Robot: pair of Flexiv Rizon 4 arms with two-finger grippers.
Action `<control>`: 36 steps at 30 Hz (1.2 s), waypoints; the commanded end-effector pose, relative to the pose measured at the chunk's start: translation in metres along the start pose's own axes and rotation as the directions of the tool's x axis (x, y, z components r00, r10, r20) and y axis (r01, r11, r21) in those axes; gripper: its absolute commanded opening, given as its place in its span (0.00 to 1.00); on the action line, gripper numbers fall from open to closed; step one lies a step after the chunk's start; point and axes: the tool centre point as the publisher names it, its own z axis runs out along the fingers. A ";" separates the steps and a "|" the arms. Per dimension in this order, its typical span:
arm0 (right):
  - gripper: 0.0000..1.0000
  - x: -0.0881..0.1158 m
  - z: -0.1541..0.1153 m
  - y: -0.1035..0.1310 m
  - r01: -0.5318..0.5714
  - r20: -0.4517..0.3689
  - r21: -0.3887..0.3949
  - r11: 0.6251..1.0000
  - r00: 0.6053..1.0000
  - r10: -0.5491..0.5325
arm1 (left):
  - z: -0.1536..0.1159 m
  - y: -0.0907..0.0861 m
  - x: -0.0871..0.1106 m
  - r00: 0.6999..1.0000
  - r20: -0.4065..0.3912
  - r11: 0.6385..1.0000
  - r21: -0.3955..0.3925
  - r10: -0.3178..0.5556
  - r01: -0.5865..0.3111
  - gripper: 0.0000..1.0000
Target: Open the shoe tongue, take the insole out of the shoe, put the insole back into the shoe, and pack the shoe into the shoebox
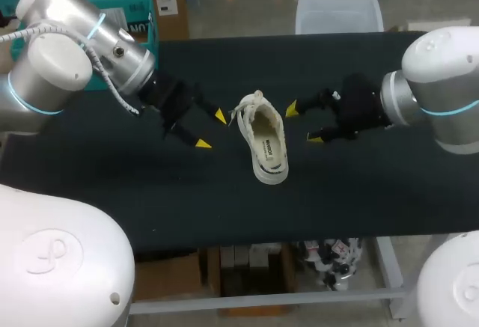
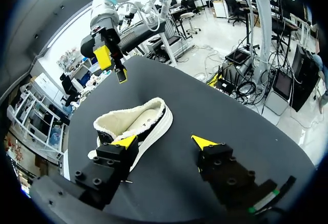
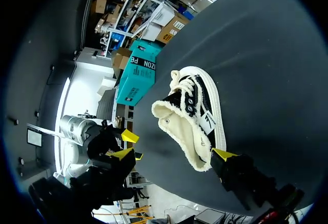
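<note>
A white sneaker [image 1: 263,138] with cream fleece lining lies on the black table [image 1: 359,192], laces toward the back, and its insole [image 1: 272,146] sits inside. My left gripper [image 1: 211,129] stands open just left of the shoe, holding nothing. In the left wrist view the shoe [image 2: 137,123] lies ahead of one fingertip [image 2: 126,142], outside the gap of that gripper [image 2: 164,142]. My right gripper [image 1: 303,123] is open just right of the shoe, apart from it. In the right wrist view one yellow fingertip [image 3: 223,154] shows beside the shoe [image 3: 192,112]; the other shows to the left of the shoe.
A teal box [image 1: 138,14] stands at the back left behind my left arm, also seen as the teal box [image 3: 137,74] past the shoe. A translucent bin [image 1: 338,11] sits beyond the table's back edge. Bare black tabletop lies in front of the shoe.
</note>
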 end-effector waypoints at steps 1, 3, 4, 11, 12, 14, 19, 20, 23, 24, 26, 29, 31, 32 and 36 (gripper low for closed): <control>1.00 -0.006 -0.012 0.003 0.005 -0.064 0.017 1.000 0.998 -0.004 | 0.001 -0.002 -0.006 0.997 -0.022 0.997 -0.012 -0.071 0.071 0.70; 1.00 -0.008 -0.015 0.004 0.005 -0.049 0.013 1.000 0.999 -0.005 | 0.000 -0.003 -0.008 0.993 -0.023 0.994 -0.006 -0.113 0.113 0.79; 1.00 -0.009 -0.016 0.004 0.011 -0.042 0.015 1.000 0.999 -0.010 | -0.001 -0.004 -0.009 0.989 -0.025 0.989 0.008 -0.146 0.146 0.87; 1.00 -0.013 -0.022 0.007 0.047 0.014 0.007 0.999 0.999 -0.047 | -0.001 -0.008 -0.014 0.945 -0.013 0.945 0.002 -0.326 0.326 0.91; 1.00 -0.014 -0.023 0.007 0.054 0.022 0.002 0.999 0.998 -0.054 | -0.002 -0.005 -0.016 0.908 0.008 0.908 -0.002 -0.418 0.418 0.90; 1.00 -0.015 -0.024 0.006 0.060 0.026 0.000 0.998 0.998 -0.060 | -0.003 -0.002 -0.019 0.873 0.042 0.873 -0.018 -0.486 0.487 1.00; 1.00 -0.019 -0.030 0.004 0.085 0.058 -0.006 0.996 0.995 -0.084 | -0.020 0.006 -0.021 0.838 0.051 0.833 -0.093 -0.543 0.545 1.00; 1.00 -0.019 -0.030 0.004 0.087 0.061 -0.005 0.996 0.994 -0.086 | -0.025 0.009 -0.022 0.842 0.044 0.832 -0.136 -0.538 0.539 1.00; 1.00 -0.019 -0.033 0.003 0.109 0.088 0.005 0.994 0.990 -0.109 | -0.037 0.013 -0.022 0.847 -0.009 0.831 -0.198 -0.531 0.519 1.00; 1.00 -0.020 -0.034 0.002 0.127 0.101 0.016 0.992 0.987 -0.128 | -0.037 0.013 -0.022 0.847 -0.009 0.831 -0.198 -0.531 0.519 1.00; 1.00 -0.019 -0.036 0.000 0.167 0.113 0.053 0.985 0.979 -0.172 | -0.037 0.013 -0.022 0.847 -0.009 0.831 -0.198 -0.531 0.519 1.00; 1.00 -0.018 -0.038 -0.002 0.216 0.158 0.062 0.975 0.962 -0.223 | -0.037 0.013 -0.022 0.847 -0.009 0.831 -0.198 -0.531 0.519 1.00; 1.00 -0.018 -0.041 -0.002 0.233 0.170 0.039 0.972 0.957 -0.237 | -0.037 0.013 -0.022 0.847 -0.009 0.831 -0.198 -0.531 0.519 1.00; 1.00 -0.018 -0.041 -0.002 0.233 0.170 0.039 0.972 0.957 -0.237 | -0.037 0.013 -0.022 0.847 -0.009 0.831 -0.198 -0.531 0.519 1.00; 1.00 -0.018 -0.041 -0.002 0.233 0.170 0.039 0.972 0.957 -0.237 | -0.037 0.013 -0.022 0.847 -0.009 0.831 -0.198 -0.531 0.519 1.00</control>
